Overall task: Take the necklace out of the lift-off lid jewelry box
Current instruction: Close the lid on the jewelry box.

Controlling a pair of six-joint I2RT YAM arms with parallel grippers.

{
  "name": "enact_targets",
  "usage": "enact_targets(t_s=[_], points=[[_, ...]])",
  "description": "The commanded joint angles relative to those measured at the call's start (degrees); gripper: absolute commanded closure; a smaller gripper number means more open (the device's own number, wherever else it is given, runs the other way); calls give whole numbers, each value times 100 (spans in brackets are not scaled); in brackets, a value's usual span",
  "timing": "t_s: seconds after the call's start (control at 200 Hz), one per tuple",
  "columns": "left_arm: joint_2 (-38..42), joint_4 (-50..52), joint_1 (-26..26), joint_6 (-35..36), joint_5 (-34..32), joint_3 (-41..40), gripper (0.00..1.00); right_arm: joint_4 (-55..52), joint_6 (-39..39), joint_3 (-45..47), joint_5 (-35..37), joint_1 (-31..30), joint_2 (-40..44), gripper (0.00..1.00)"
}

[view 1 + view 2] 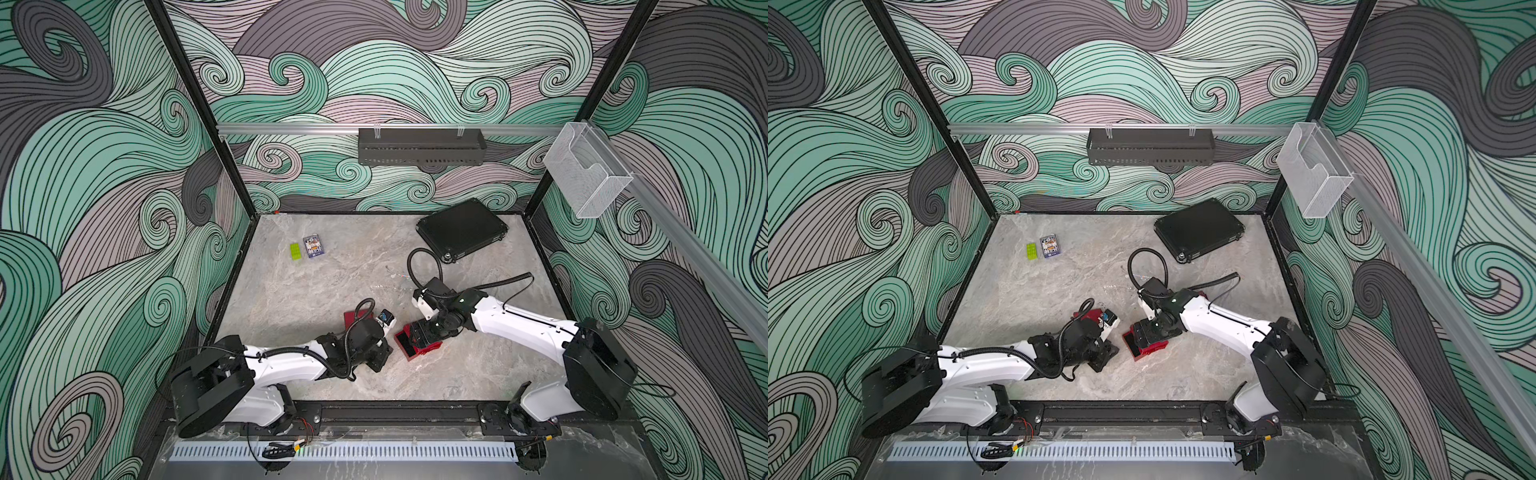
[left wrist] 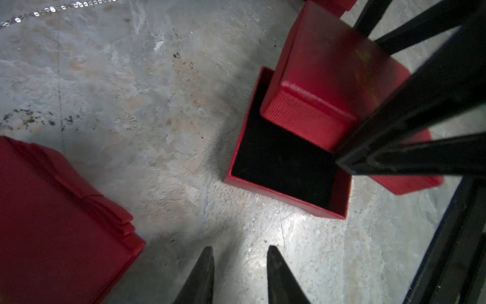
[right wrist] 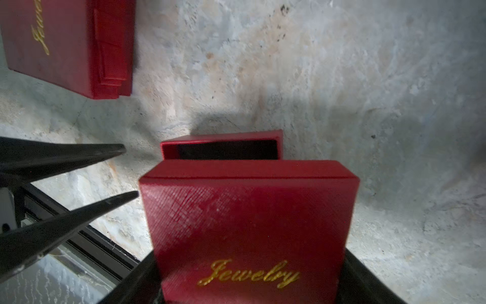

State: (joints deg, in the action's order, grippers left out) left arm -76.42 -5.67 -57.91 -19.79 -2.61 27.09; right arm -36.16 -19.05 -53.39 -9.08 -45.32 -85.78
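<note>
Clamps the red lid (image 3: pixel 247 215), gold "Jewelry" script on top, between the fingers of the right gripper (image 1: pixel 422 336), squeezed on two opposite sides. Holds it tilted above one end of the box base (image 2: pixel 263 188); whether lifted clear or touching the rim, hard to tell from the blurred wrist views. Leaves most of the box base uncovered, black lining showing inside.

Shows the necklace (image 2: pixel 52 9) outside it: thin silver chain, loose on the grey marbled table (image 2: pixel 131 92), well apart from the box base. In a top view, only faint glints of the necklace (image 1: pixel 392 272), on the far side of the right arm.

Hangs the left gripper (image 2: pixel 239 250) low over the table, between the box base and a closed red box (image 2: pixel 52 223) with a ribbon bow, fingers (image 2: pixel 202 276) parted by a narrow gap, nothing between them.

Near the table's back edge: black case (image 1: pixel 461 228) toward the right, green block (image 1: pixel 295 251) and card pack (image 1: pixel 313 246) side by side toward the left.
</note>
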Motion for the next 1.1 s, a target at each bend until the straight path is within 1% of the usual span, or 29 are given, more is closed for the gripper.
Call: enact_targets(t_s=[0.0,0.37,0.545,0.575,0.71,1.091], points=[[-121,-339,-53,-77,-172,51,67,-207,51,-225,324,-114,-152,26],[-389,-689,-74,-119,-357,77,67,-290,10,-436,547,-363,-480,24],[-470,-834,-88,-141,-382,95,68,-271,-55,-480,530,-407,-542,24],[-653,-862,-89,-151,-382,94,68,-264,-63,-491,528,-416,-554,24],[-772,-985,-107,-195,-438,103,69,-233,-82,-513,505,-448,-613,23],[-885,-1350,-133,-315,-583,70,69,-115,-143,-468,437,-493,-658,21]])
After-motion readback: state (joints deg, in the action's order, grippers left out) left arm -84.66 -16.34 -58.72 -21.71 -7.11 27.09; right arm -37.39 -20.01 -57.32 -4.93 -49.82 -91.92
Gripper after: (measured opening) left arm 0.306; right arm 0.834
